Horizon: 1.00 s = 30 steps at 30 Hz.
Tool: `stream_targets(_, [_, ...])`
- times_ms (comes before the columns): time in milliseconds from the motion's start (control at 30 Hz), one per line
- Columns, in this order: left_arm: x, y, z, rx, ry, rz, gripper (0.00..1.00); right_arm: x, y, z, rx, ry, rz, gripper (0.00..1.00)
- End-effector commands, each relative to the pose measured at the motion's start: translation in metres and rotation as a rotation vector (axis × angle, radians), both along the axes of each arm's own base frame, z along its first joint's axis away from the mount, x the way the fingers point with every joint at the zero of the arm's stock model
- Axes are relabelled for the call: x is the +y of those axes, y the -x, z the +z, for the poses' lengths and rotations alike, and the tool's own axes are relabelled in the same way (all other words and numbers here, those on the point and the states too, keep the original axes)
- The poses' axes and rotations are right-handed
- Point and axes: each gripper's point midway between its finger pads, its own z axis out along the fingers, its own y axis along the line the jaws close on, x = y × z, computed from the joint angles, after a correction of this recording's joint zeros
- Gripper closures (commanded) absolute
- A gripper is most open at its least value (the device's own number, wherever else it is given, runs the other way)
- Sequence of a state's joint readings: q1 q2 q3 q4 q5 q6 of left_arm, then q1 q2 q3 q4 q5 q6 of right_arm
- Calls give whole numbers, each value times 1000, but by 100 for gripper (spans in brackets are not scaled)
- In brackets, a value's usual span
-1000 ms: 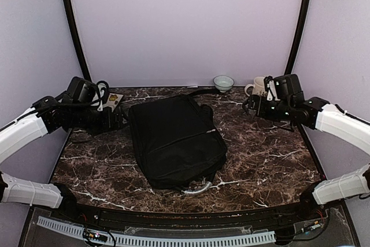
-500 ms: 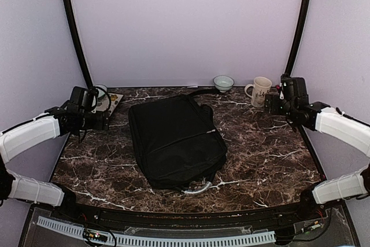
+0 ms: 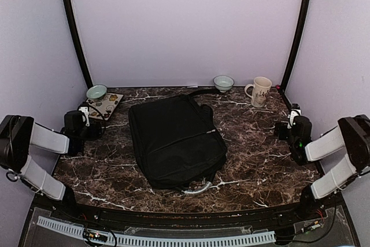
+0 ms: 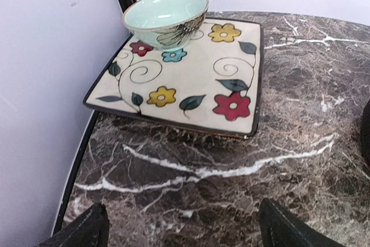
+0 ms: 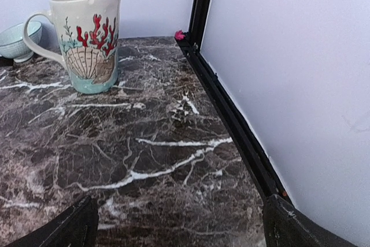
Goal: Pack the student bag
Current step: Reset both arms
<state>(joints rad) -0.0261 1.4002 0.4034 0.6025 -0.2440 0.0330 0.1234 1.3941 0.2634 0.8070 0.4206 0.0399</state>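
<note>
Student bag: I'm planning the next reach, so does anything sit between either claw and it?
Nothing visible does. Only the marble tabletop lies between the left claw, the right claw and the student bag. The floral plate with its bowl and the mug stand toward the back, off both paths.

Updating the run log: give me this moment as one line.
student bag: flat mid-table, untouched | left fingers: open, empty, facing floral plate | right fingers: open, empty, facing mug
</note>
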Motion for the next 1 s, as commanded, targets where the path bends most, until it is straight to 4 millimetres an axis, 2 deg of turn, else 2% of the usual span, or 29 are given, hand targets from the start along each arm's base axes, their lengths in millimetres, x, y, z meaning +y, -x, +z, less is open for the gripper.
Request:
stream_targets(0, [-1,-30,43,-251,30,-26,7,-4,-36,51,-233,-19,31,0])
stream_targets(67, [-8,-34,34,-232,42,-76,9,-5,-40,42,-195,-78,95,0])
stream_targets(100, [-14,-34,36,-256,34,-113,9,-2,-36,45,-229,-99,143,0])
stream_targets(167, [-20,-27,34,-260,47,-149,7,2,-23,47,-290,-111,200,0])
stream_targets(233, [-25,-14,30,-304,48,-185,5,4,-19,47,-296,-107,212,0])
stream_targets(300, [-22,-15,39,-355,38,-174,4,4,-23,47,-295,-109,212,0])
stream_targets(367, [-22,-14,33,-329,45,-172,2,3,-24,44,-273,-107,207,0])
stream_targets(400, [-22,-14,38,-362,34,-173,2,3,-24,43,-273,-108,209,0])
stream_targets(467, [-21,-13,35,-339,43,-163,2,4,-23,48,-296,-108,213,0])
stream_targets(967, [-20,-13,38,-356,37,-162,2,4,-25,45,-284,-106,213,0])
